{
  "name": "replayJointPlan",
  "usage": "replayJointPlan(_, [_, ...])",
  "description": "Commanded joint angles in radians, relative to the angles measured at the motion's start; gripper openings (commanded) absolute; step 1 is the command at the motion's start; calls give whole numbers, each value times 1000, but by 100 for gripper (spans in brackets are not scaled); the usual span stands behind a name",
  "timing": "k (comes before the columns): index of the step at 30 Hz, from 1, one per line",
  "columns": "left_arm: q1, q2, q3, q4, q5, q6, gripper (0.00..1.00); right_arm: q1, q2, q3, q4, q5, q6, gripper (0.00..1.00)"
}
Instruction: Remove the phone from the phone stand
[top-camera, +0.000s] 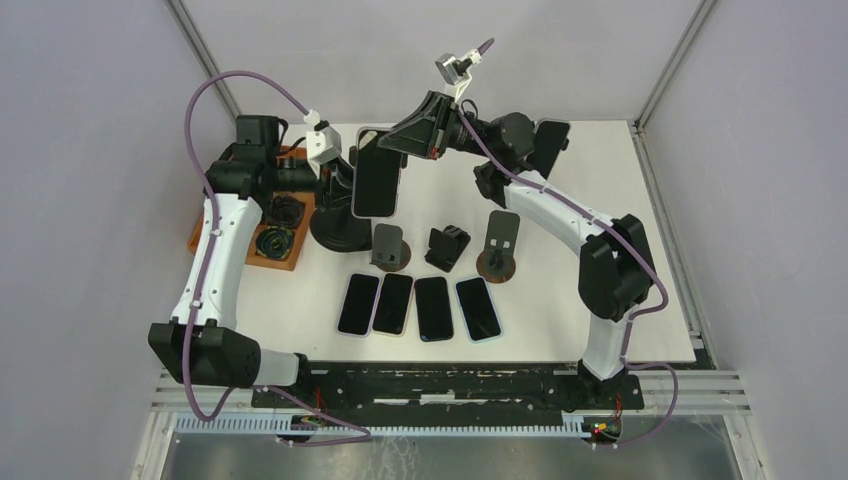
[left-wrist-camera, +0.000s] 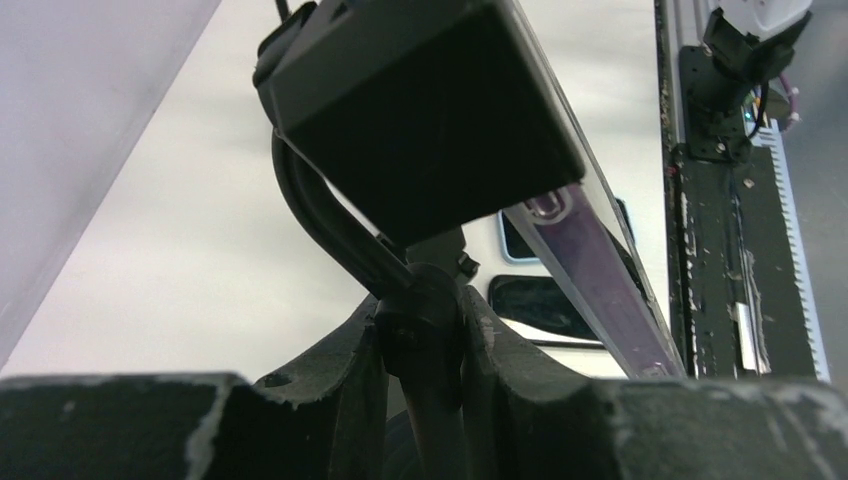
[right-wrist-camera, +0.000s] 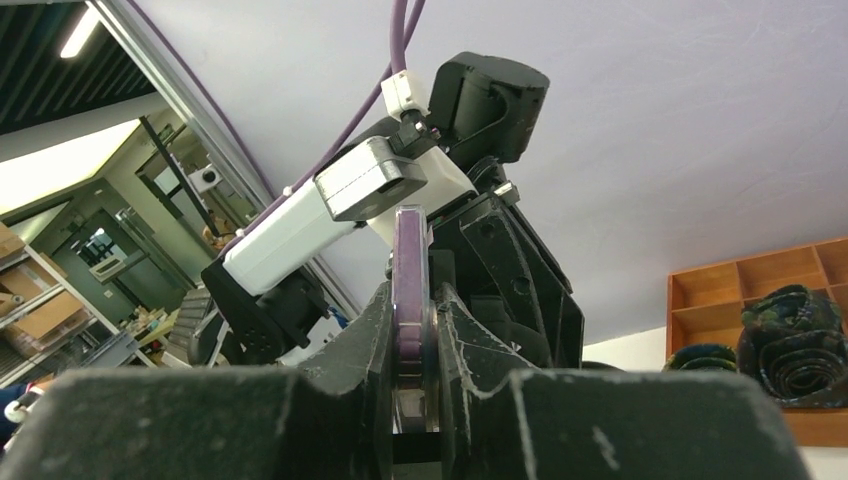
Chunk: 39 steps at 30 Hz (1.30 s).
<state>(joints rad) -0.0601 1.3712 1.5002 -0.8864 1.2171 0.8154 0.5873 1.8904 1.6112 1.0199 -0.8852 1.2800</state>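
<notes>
Pinching the phone (right-wrist-camera: 410, 265) edgewise, right hand (right-wrist-camera: 412, 325); left hand (left-wrist-camera: 424, 335) around phone stand (left-wrist-camera: 420, 110).

Overhead view looks down; both wrist views, very near, share the phone (top-camera: 377, 180).

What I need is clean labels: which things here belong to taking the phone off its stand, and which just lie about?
Job: phone; phone stand; left gripper, shut on the stand's neck; right gripper, shut on the phone's edge.
Lying about: four flat phones; three small empty stands; wooden tray.
</notes>
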Motion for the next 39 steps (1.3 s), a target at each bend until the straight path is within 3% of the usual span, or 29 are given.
replayJointPlan(1, [3,-32,74,-255,64,267,2,-4,-112,-44,146,71,13,11])
replayJointPlan(6, [3,-9,104,-493,54,503,2,4,-177,-152,148,0,-66,34])
replayJointPlan(8, [2,5,118,-571,54,564,2,11,-198,-179,132,-41,-97,38])
replayJointPlan(14, [-4,-14,101,-579,50,572,2,28,-237,-232,77,-119,-176,44])
replayJointPlan(17, [-9,-19,98,-579,37,569,2,40,-261,-237,-21,-138,-276,49])
replayJointPlan(23, [-33,-32,75,-578,6,563,2,91,-266,-113,-386,-142,-588,58])
replayJointPlan(29, [-64,-43,64,-578,-14,550,2,127,-243,-70,-467,-187,-680,59])
replayJointPlan(35, [-76,-37,65,-578,-25,535,2,150,-240,-58,-530,-233,-743,51])
replayJointPlan(37, [-79,-36,65,-579,-31,533,2,151,-247,-67,-540,-246,-756,47])
replayJointPlan(39, [-81,-35,63,-579,-36,532,2,152,-249,-66,-540,-246,-756,36])
